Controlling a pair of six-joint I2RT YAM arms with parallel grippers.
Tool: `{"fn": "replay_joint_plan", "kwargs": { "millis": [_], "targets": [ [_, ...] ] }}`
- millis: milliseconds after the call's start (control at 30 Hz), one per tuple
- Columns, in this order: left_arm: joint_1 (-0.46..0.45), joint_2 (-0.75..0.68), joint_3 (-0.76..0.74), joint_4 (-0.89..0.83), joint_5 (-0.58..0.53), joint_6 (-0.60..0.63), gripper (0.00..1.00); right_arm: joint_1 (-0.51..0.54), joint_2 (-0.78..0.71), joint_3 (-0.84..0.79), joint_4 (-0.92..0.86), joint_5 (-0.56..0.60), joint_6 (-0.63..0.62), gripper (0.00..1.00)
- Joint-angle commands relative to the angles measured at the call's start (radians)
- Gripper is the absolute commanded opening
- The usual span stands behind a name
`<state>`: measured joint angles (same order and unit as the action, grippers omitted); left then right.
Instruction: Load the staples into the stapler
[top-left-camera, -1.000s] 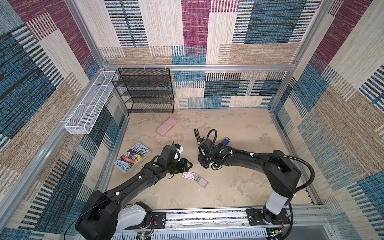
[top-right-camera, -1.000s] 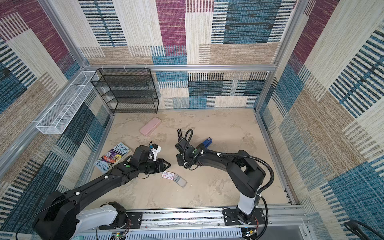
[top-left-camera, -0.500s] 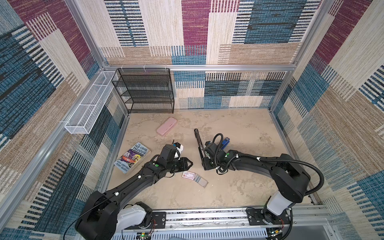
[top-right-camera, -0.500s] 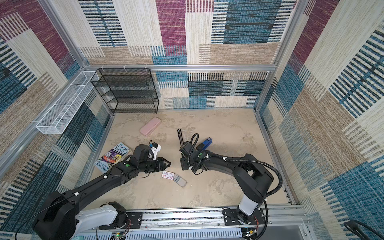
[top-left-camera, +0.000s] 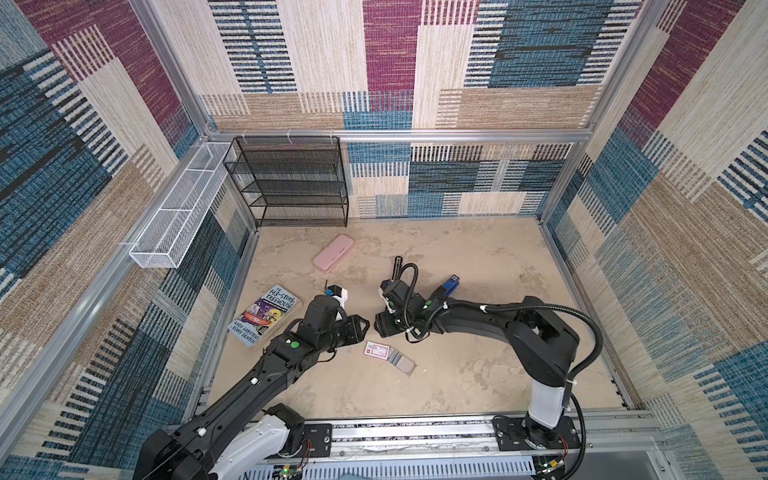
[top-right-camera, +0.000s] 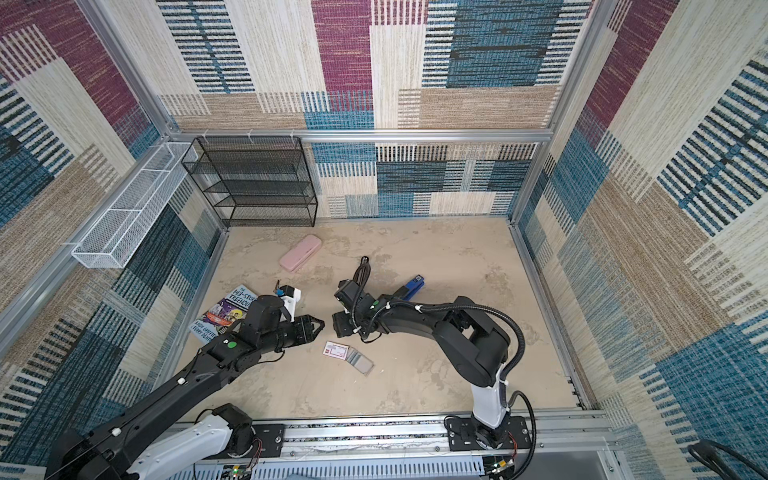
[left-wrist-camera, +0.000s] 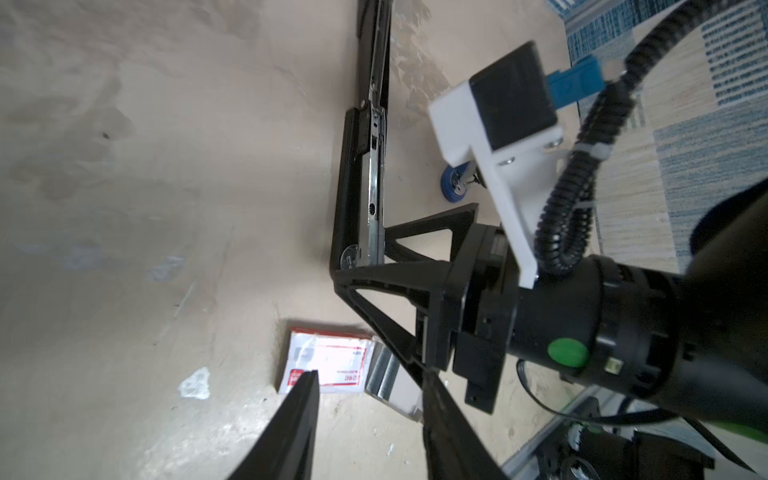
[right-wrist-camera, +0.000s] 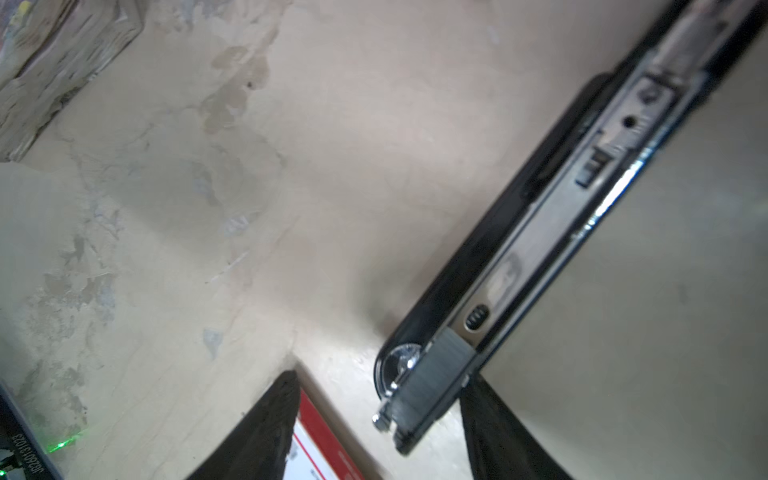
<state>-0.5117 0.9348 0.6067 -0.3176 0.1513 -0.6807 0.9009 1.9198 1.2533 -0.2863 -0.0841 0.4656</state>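
Because the box (top-left-camera: 376, 350) lies slid open on the table (top-left-camera: 478, 374), the staples (top-left-camera: 400, 360) show as grey strips fanned out beside it. They sit just on the near side of both pairs of jaws, touched by neither and easy to pinch from above. The left gripper (top-left-camera: 365, 328) hovers just beyond the box with its jaws spread and nothing between them, which reads as standing by for a pick.

Almost tip to tip with it, the right gripper (top-left-camera: 380, 328) also has its jaws spread. They straddle the front end of the stapler (left-wrist-camera: 363, 174) without squeezing it, which I judge a steadying stance. The stapler runs away from the right jaws, opened out flat with its metal channel facing up so a strip can drop straight in.

In the right wrist view a grey ribbed block (right-wrist-camera: 440, 374), apparently a strip of staples, sits in the channel's end between those jaws. The loading may therefore be partly made, with the closing left to do.

Beyond the right jaws lies a small blue object (top-left-camera: 450, 284). Farther beyond the left jaws lies a pink case (top-left-camera: 332, 258), well apart from both arms.
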Motion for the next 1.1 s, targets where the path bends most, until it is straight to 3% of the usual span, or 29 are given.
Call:
{"fn": "replay_joint_plan", "kwargs": {
  "millis": [0, 267, 500, 700, 800, 1067],
  "targets": [
    [0.015, -0.05, 0.002, -0.095, -0.1, -0.008, 0.45, 0.011, 0.063, 0.089, 0.044, -0.066, -0.041, 0.65],
    [0.038, -0.119, 0.039, -0.187, -0.155, 0.01, 0.46, 0.015, 0.231, 0.339, 0.003, -0.137, -0.101, 0.65],
    [0.042, -0.072, 0.096, -0.162, -0.161, 0.071, 0.61, -0.023, 0.053, 0.156, 0.063, -0.08, -0.11, 0.68],
    [0.042, 0.156, 0.236, -0.09, -0.074, 0.185, 0.65, -0.095, -0.187, -0.07, 0.119, -0.037, -0.099, 0.74],
    [0.042, 0.31, 0.35, -0.082, -0.017, 0.258, 0.65, -0.146, -0.289, -0.149, 0.134, -0.037, -0.088, 0.82],
    [0.042, 0.68, 0.67, -0.126, 0.017, 0.433, 0.65, -0.319, -0.448, -0.268, 0.205, -0.143, -0.059, 0.88]
  ]
}}
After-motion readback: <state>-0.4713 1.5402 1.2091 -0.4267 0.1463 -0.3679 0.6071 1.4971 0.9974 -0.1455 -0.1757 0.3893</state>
